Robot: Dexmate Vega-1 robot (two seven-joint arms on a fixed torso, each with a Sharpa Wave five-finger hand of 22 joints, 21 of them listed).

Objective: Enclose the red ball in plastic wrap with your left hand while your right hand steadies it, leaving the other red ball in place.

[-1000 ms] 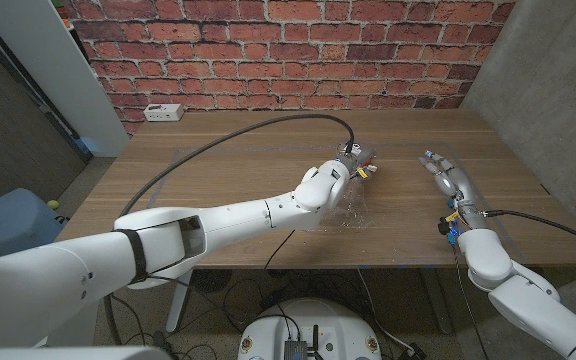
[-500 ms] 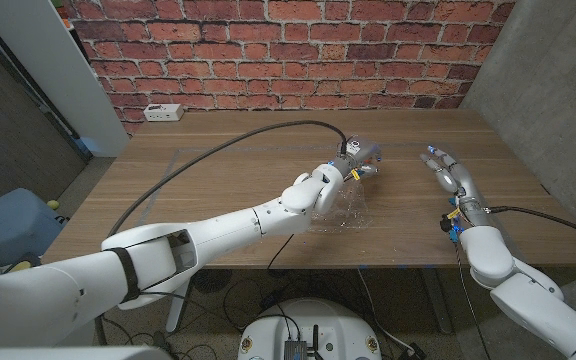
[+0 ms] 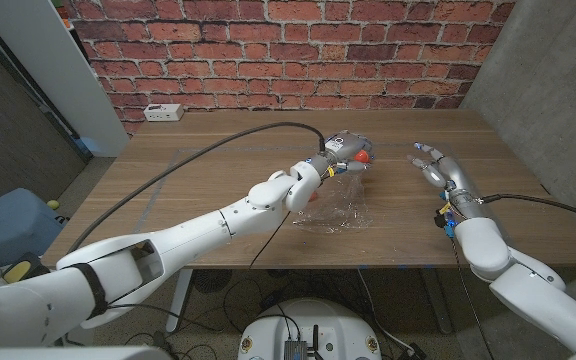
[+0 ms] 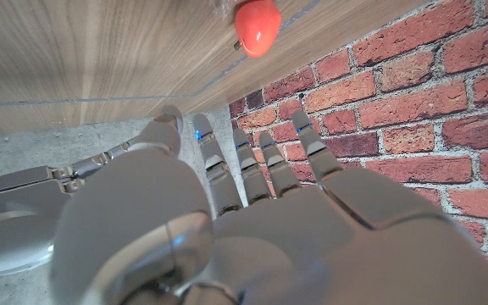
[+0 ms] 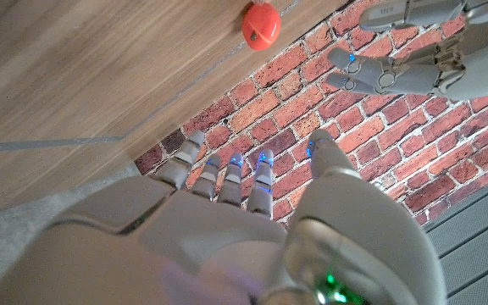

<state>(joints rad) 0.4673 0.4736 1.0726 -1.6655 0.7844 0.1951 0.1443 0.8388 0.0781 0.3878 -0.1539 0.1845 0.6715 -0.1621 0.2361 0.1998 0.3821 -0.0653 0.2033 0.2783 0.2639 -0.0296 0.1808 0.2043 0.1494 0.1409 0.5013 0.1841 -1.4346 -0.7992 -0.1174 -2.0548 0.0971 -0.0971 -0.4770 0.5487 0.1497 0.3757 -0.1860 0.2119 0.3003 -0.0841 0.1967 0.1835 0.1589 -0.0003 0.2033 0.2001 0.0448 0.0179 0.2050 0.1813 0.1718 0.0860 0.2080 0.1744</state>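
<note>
One red ball [image 3: 364, 156] sits on the wooden table [image 3: 218, 170], just to the right of my left hand [image 3: 342, 148]. The ball [image 4: 257, 25] lies beyond that hand's outstretched fingers [image 4: 252, 165], which are apart and hold nothing. A crumpled sheet of clear plastic wrap [image 3: 336, 212] lies on the table nearer to me than the ball. My right hand [image 3: 438, 167] hovers to the right of the ball, fingers spread and nothing in it. In the right wrist view the ball [image 5: 261, 24] lies ahead of my right fingers [image 5: 244, 174], with the left hand [image 5: 413, 59] beside it.
A white power strip [image 3: 163, 112] lies at the table's far left corner. A black cable [image 3: 218, 145] arcs over the table to my left wrist. A brick wall [image 3: 288, 45] stands behind the table, and a blue bin [image 3: 8, 225] sits on the floor to the left.
My left hand has moved up and away from the wrap to the left, uncovering the red ball. My right hand has shifted a little toward the ball.
</note>
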